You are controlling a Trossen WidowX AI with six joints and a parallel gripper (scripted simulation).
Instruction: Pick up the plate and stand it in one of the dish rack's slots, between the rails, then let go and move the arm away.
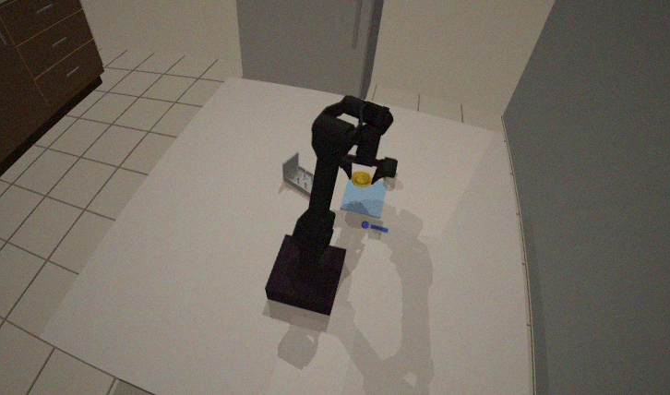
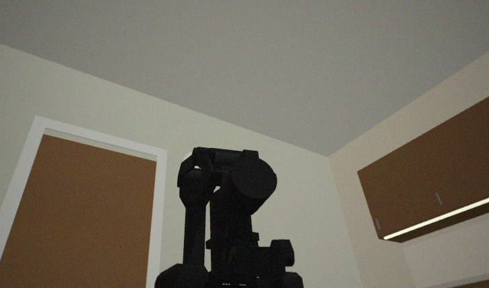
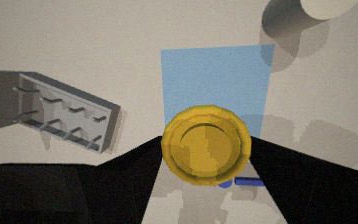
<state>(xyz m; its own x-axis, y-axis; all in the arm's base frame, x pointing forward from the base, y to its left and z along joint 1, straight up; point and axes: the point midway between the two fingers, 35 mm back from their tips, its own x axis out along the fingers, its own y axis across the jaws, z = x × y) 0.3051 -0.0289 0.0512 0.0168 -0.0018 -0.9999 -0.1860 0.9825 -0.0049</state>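
The yellow round plate [image 1: 361, 178] [image 3: 205, 147] is held level between the two fingertips, face up, above the blue mat [image 1: 364, 196] [image 3: 212, 75]. My gripper [image 1: 361, 180] [image 3: 202, 141] is shut on the plate, with a fingertip at each side of its rim. The grey dish rack [image 1: 289, 167] [image 3: 111, 131] stands to the left of the mat, with two rows of rails and a taller panel at its far left end. Its slots hold nothing that I can see in the wrist view. In the top view the arm hides part of the rack. The exterior view does not show the plate or rack.
A pale cylinder [image 3: 330, 7] stands beyond the mat's right corner, mostly hidden by the gripper in the top view. A blue round piece [image 1: 364, 224] [image 3: 225, 184] and a blue bar [image 1: 379, 228] [image 3: 249, 181] lie on the near side of the mat.
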